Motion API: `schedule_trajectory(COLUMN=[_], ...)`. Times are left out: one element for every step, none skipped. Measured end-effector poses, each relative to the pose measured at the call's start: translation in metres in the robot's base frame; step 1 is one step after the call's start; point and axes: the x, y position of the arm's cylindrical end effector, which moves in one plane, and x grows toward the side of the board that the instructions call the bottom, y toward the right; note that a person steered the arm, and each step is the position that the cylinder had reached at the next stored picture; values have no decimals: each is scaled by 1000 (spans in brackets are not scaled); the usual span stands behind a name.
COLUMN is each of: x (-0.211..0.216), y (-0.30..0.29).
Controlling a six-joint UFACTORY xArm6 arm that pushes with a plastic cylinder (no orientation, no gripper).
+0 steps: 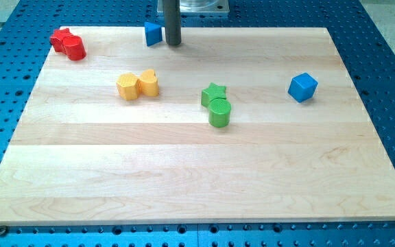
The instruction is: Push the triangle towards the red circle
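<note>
The blue triangle sits at the board's top edge, left of centre. My tip is just to its right, touching or nearly touching it. The red circle lies at the top left corner, pressed against a red star-like block on its upper left. The triangle is well to the right of the red circle.
A yellow hexagon and a yellow rounded block sit together left of centre. A green star and green cylinder touch near the centre. A blue cube is at the right. The wooden board lies on a blue perforated table.
</note>
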Motion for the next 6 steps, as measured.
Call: schedule_trajectory(x=[-4,-4,-25,-32,-21,-20], y=[-37,-68,-66,-98,-132,-88])
